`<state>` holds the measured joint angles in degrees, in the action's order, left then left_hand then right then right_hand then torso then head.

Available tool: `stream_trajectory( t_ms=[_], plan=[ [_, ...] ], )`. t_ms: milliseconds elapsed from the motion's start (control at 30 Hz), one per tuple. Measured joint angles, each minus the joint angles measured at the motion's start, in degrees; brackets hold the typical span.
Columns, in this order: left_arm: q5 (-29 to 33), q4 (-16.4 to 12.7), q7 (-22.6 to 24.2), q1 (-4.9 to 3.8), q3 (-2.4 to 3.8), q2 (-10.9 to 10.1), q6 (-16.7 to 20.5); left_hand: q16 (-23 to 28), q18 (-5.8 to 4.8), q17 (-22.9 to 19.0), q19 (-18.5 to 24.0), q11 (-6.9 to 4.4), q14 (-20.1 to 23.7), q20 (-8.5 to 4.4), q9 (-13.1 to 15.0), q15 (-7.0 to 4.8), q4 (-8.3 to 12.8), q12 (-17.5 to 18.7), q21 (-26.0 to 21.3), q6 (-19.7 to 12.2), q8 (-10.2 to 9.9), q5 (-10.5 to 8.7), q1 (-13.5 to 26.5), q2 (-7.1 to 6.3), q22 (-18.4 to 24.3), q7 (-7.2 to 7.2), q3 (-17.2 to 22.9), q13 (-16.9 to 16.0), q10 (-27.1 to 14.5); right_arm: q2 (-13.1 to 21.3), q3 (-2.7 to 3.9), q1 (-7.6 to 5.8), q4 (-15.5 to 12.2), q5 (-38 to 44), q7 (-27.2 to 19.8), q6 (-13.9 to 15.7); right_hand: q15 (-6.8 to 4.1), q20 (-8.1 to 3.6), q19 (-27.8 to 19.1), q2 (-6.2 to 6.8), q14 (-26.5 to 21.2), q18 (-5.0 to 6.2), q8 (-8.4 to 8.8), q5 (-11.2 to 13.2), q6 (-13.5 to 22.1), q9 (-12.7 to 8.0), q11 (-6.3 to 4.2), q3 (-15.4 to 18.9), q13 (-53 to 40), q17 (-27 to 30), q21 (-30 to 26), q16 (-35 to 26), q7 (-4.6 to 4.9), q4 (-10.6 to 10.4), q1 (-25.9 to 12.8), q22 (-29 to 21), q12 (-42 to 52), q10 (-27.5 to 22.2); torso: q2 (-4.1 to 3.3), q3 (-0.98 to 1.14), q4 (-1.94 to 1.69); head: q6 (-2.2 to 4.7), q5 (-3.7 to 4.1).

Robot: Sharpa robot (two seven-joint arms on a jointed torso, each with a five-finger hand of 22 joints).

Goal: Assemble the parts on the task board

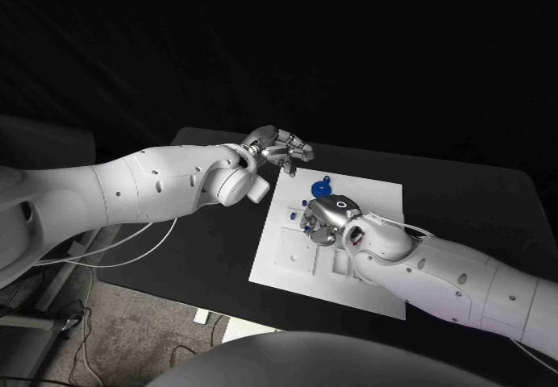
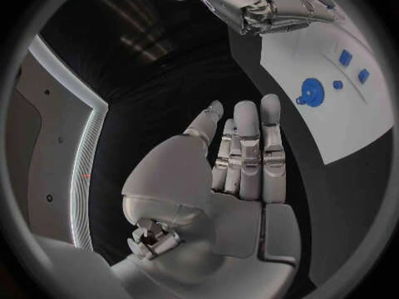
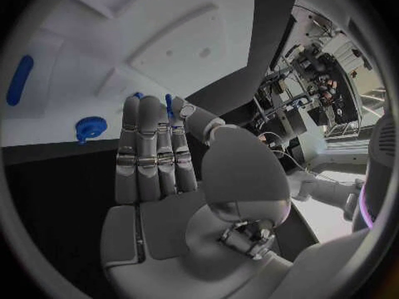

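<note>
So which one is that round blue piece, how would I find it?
Find the white task board mid-table. Near its far edge, just beyond the right hand, lies the round blue part. It is a disc with a small tab, unlike the small square blue pieces nearby.

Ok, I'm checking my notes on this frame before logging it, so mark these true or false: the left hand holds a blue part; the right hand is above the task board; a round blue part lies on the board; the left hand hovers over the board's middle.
1. The left hand holds a blue part. False: its fingers are stretched out and apart, with nothing in them.
2. The right hand is above the task board. True.
3. A round blue part lies on the board. True: it sits near the far edge.
4. The left hand hovers over the board's middle. False: it is over the black table, off the board's far corner.
</note>
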<state>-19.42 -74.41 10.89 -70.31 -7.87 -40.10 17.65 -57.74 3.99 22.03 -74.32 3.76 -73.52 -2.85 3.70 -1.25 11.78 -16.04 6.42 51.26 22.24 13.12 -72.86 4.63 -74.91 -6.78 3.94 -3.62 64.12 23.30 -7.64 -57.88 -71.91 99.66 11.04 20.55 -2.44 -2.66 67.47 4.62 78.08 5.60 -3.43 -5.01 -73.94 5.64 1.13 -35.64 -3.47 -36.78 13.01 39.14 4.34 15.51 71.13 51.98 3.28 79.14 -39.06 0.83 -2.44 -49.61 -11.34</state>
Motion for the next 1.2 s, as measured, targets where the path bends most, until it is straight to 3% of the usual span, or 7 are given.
stream_trajectory(
  t_ms=[67, 133, 233, 833, 1200],
  plan=[
    [0.2, 0.0, 0.1, 0.00, 0.00, 0.1, 0.1, 0.1, 0.01, 0.0, 0.0, 0.00, -0.2, 0.00, 0.0, -0.18, 0.0, 3.1, -0.3, 2.6, -4.2, 0.00, 0.1, -0.08, 0.0, 0.05, 0.6, 0.0, 1.2, -0.1, -0.11, 0.25, 0.2, 0.3, 0.2, -0.1, 0.01, 0.00, 0.0, 0.00, 0.0, 0.00, 0.01, 0.0, 0.0, 0.0, 0.00, 0.1, 0.0, 0.0, 0.0, 0.0, 0.00, 0.1, 0.0, 0.0, 0.0, 0.0, 0.01, -0.02, 0.02, -0.19, -0.14],
    [0.3, 0.0, 0.2, 0.00, 0.00, 0.1, 0.1, 0.3, 0.01, 0.0, 0.0, 0.04, -0.2, 0.00, 0.0, -0.18, 0.0, 4.4, -0.3, 3.6, -6.1, 0.00, 0.1, -0.12, 0.0, 0.05, 0.7, 0.0, 1.4, -0.1, -0.20, 0.44, 0.4, 0.6, 0.4, -0.3, 0.01, 0.00, 0.0, 0.00, 0.0, 0.00, 0.01, 0.0, 0.0, 0.0, 0.00, 0.1, 0.0, 0.0, 0.0, 0.0, 0.01, 0.1, 0.0, 0.0, 0.0, 0.0, 0.02, -0.03, 0.07, -0.29, -0.30],
    [0.5, 0.0, 0.3, 0.00, 0.00, 0.1, 0.2, 0.3, 0.00, 0.1, 0.0, 0.13, -0.3, 0.00, 0.0, -0.04, 0.0, 5.0, -0.6, 3.6, -7.4, -0.21, 0.3, -0.31, 0.0, -0.03, 0.7, 0.0, 1.5, -0.1, -0.30, 0.70, 0.5, 1.0, 0.6, -0.5, 0.01, 0.00, 0.0, 0.00, 0.0, 0.00, 0.15, 0.0, 0.0, 0.0, 0.00, 0.1, 0.0, 0.0, 0.0, 0.0, 0.01, 0.1, 0.0, 0.0, 0.0, 0.0, 0.04, -0.02, 0.14, -0.35, -0.40],
    [0.9, -0.1, 0.4, -0.01, 0.00, 0.4, 0.2, 0.3, 0.00, 0.2, -0.2, 0.14, -0.4, 0.19, 0.1, 0.02, -0.2, 5.0, -0.6, 3.6, -7.7, -0.22, 0.3, -0.31, 0.0, -0.03, 0.5, 0.0, 1.5, -0.4, -1.12, 2.06, 1.8, 1.9, 1.0, -1.5, -0.13, 0.00, 0.0, -0.02, 0.2, -0.02, -0.05, 0.0, 0.0, -0.1, 0.01, 0.1, 0.0, 0.0, -0.5, 0.0, 0.02, 0.1, 0.0, 0.5, -0.1, 0.0, 0.07, -0.04, 0.11, -0.38, -0.36],
    [1.0, -0.1, 0.4, -0.01, 0.00, 0.4, 0.2, 0.5, 0.00, 0.3, -0.2, 0.14, -0.4, 0.19, 0.1, 0.02, -0.4, 5.0, -0.8, 3.8, -7.9, -0.22, 0.3, -0.31, 0.0, -0.24, 0.3, 0.0, 1.5, -0.9, -1.16, 2.52, 2.3, 2.1, 1.0, -1.4, -0.04, 0.21, 0.2, -0.03, 0.3, -0.27, -0.03, 0.0, 0.0, -0.1, 0.22, 0.1, 0.0, 0.0, -0.8, 0.0, 0.03, 0.1, 0.0, 0.7, -0.1, 0.2, 0.11, -0.10, 0.08, -0.38, -0.58]
  ],
)
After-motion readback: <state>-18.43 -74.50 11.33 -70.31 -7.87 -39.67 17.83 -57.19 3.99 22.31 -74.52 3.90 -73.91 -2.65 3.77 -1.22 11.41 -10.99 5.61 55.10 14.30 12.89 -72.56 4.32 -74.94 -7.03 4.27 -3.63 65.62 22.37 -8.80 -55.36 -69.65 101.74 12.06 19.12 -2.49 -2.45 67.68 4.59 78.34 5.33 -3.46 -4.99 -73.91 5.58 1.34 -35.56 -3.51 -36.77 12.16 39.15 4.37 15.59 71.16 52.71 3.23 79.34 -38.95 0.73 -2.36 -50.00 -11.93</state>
